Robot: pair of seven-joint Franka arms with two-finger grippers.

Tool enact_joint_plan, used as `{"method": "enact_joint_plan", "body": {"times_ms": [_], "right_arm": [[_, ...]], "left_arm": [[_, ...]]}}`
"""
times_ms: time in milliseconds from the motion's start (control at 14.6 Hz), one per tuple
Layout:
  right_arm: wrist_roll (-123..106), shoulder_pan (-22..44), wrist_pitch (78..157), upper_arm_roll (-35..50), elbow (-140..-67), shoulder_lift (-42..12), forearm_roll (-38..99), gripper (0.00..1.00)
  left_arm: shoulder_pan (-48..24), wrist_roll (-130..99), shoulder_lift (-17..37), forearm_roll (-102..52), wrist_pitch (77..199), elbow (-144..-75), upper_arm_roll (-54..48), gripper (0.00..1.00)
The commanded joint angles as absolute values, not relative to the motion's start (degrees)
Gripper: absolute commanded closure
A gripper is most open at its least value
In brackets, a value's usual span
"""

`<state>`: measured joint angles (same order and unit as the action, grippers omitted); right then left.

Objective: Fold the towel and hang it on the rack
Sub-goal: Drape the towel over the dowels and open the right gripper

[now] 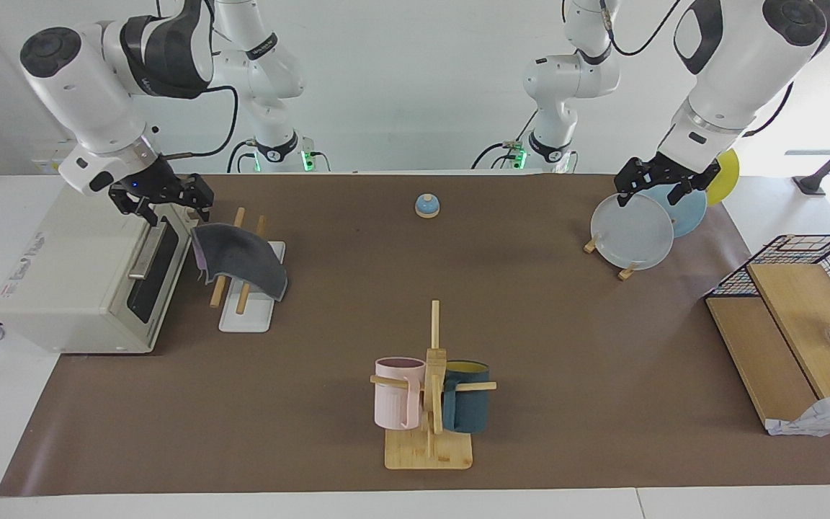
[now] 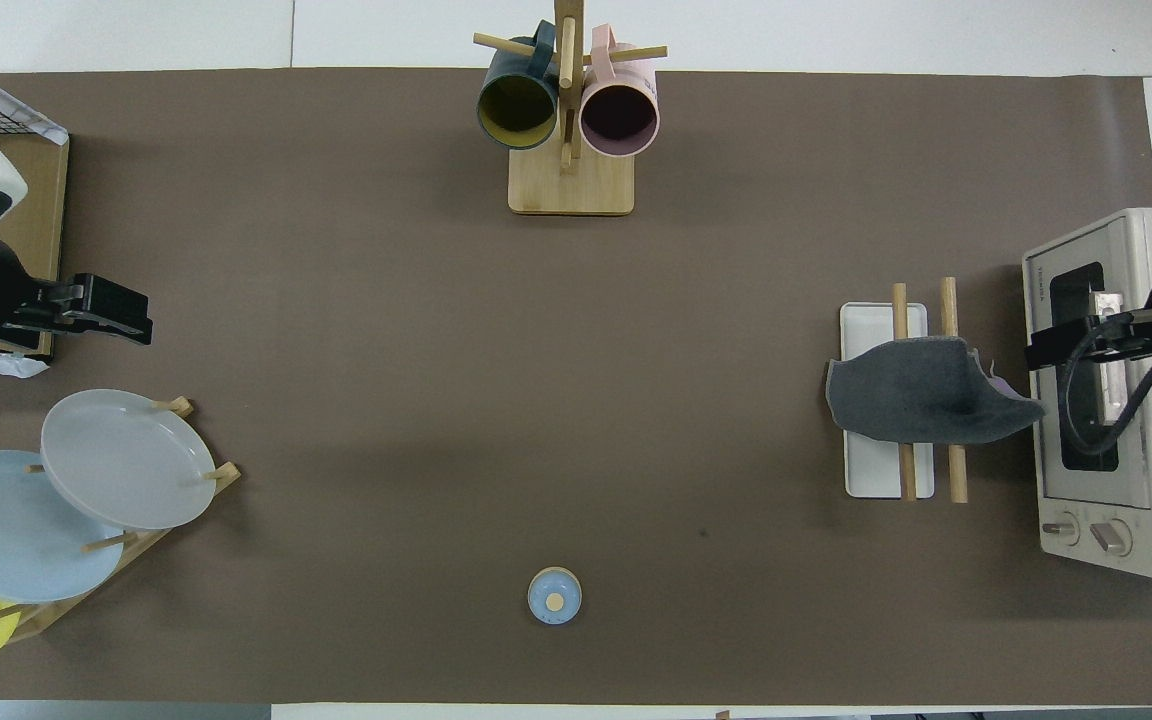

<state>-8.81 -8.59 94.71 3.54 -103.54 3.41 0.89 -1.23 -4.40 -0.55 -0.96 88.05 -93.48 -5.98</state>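
I am working under bright, even light that is falling from above, and both views are staying sharp from edge to edge. The brown worktop (image 1: 530, 324) is looking matte, with no glare on it. Soft, short shadows are lying under the towel (image 1: 242, 263) and beside the mug stand (image 1: 429, 404). Daylight is washing out the facing view's upper corner near my left arm's base.

A wooden mug stand (image 1: 429, 425) sits at the table edge farthest from the robots, with a pink mug (image 1: 397, 393) and a teal mug (image 1: 467, 396) hanging on its pegs. Nearer the robots than the stand lies a small blue bell (image 1: 426, 206). Toward the right arm's end from the stand sits a white toaster oven (image 1: 76, 277); toward the left arm's end, a plate stand (image 2: 126, 540) holds grey, blue and yellow plates.
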Motion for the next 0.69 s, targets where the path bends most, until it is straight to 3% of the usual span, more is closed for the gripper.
{"method": "enact_joint_plan", "body": {"times_ms": [0,206,618], "right_arm": [[-5.55,-8.79,85.55,4.04,-92.76,-0.87,-0.17,0.00],[-3.96,-6.68,77.54,4.13,-83.60,-4.74,-4.38,0.00],[-4.04,-6.77,77.95,4.04,-80.15,-6.50,-3.34,0.00]], "left_arm": [[-2.11,-3.61,-1.76,0.26,89.21,-95.01,-5.36,0.00],[-1.76,-3.60,-1.93,0.26,89.38,-95.19,-5.36,0.00],[-1.32,-4.04,-1.93,0.26,89.65,-95.27,-5.36,0.00]]}}
